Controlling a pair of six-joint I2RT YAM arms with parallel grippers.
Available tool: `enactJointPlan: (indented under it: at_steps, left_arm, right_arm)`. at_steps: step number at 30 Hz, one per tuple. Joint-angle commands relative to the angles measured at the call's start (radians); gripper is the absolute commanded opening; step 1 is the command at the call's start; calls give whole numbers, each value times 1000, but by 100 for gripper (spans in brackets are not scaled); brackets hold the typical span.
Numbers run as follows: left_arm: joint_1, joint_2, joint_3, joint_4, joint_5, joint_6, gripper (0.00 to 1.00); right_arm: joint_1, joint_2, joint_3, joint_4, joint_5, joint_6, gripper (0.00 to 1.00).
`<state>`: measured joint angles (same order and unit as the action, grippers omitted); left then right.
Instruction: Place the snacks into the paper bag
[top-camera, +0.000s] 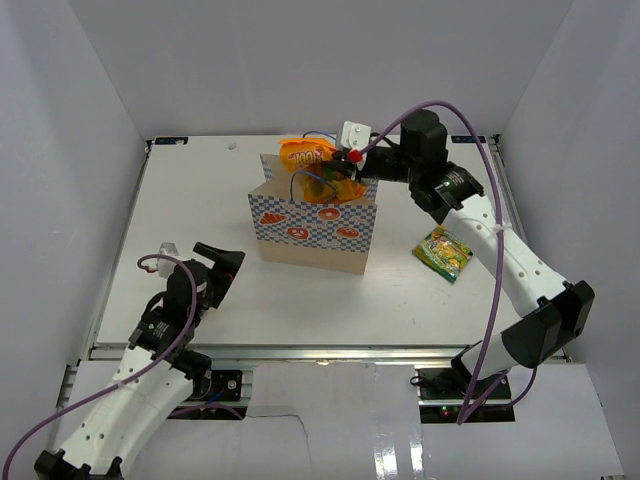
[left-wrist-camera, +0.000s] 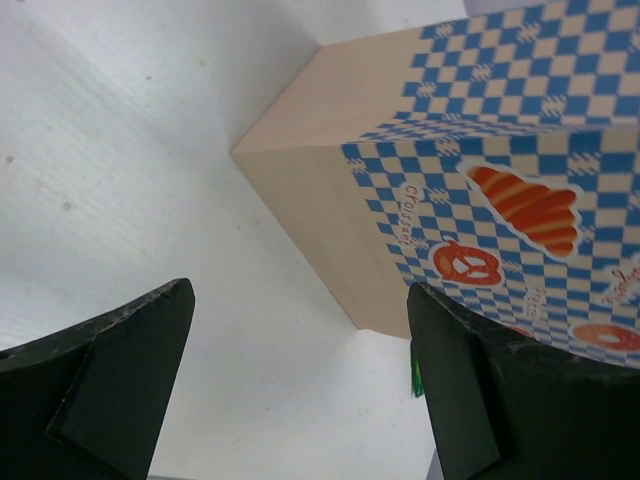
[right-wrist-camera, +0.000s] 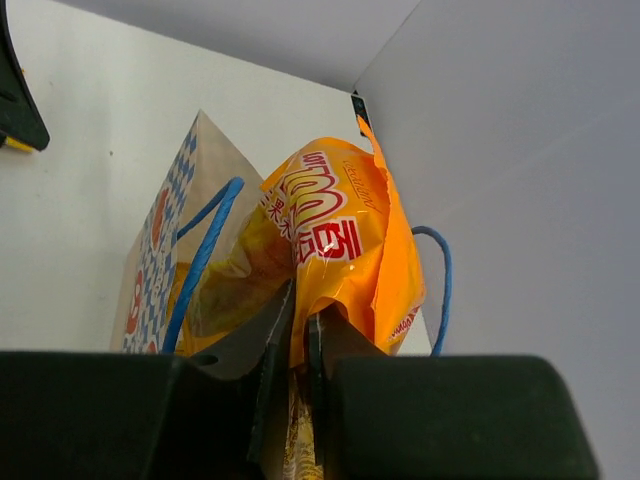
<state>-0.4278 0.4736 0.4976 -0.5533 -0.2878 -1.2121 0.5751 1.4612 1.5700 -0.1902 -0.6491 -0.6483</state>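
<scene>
The paper bag (top-camera: 312, 238) stands upright mid-table, tan with a blue-white checkered band and orange pictures. My right gripper (top-camera: 345, 160) is shut on an orange pouch (top-camera: 306, 153) and holds it over the bag's open top at the back. In the right wrist view the orange pouch (right-wrist-camera: 335, 245) is pinched between the fingers (right-wrist-camera: 268, 335), beside a blue cord handle (right-wrist-camera: 205, 255). The pouch's lower part shows inside the bag (top-camera: 335, 188). A green-yellow pouch (top-camera: 444, 251) lies on the table right of the bag. My left gripper (top-camera: 222, 268) is open and empty, left of the bag (left-wrist-camera: 470, 190).
White walls enclose the table on three sides. The table's near edge has a metal rail (top-camera: 300, 352). A small white fitting (top-camera: 167, 249) sits by the left arm.
</scene>
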Motion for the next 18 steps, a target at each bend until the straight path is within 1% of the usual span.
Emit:
enactJointPlan:
  at_steps: [1, 2, 5, 6, 8, 9, 11, 12, 13, 14, 15, 16, 17, 18]
  left_arm:
    - [-3, 49, 76, -143, -80, -191, 98]
    - [-3, 84, 102, -166, -85, -231, 98]
    - [-3, 140, 154, -256, -105, -315, 98]
    - [-3, 176, 166, -276, -109, -337, 98]
    - [-3, 215, 208, -344, -129, -392, 98]
    - [-3, 258, 225, -370, -139, -411, 98]
    - [-2, 302, 258, -445, -169, -446, 98]
    - [-3, 348, 295, -470, -180, -458, 98]
    - [-2, 373, 312, -534, -192, -477, 98]
    - [-2, 397, 327, -569, -212, -497, 98]
    - [-2, 443, 352, -635, -220, -539, 98]
    - [0, 465, 360, -660, -226, -559, 98]
    - [6, 485, 366, -683, -234, -575, 98]
    - [14, 502, 369, -698, -231, -598, 98]
  right_arm:
    - [12, -1, 10, 98, 49, -117, 14]
    - [12, 2, 7, 98, 61, -137, 15]
    - [14, 16, 1, 87, 72, -160, 25]
    - [14, 19, -2, 86, 75, -168, 36]
    - [14, 19, -11, 84, 81, -168, 48]
    - [14, 18, -11, 83, 80, -163, 57]
    - [12, 10, -7, 83, 86, -143, 64]
    - [12, 1, -2, 80, 91, -116, 68]
    - [12, -5, 2, 78, 94, -99, 70]
    - [9, -22, 13, 75, 103, -82, 75]
    - [8, -31, 18, 69, 106, -50, 77]
    - [0, -39, 24, 61, 108, -37, 79]
    - [-6, -57, 33, 42, 111, -25, 84]
    - [-12, -67, 33, 31, 114, -13, 86]
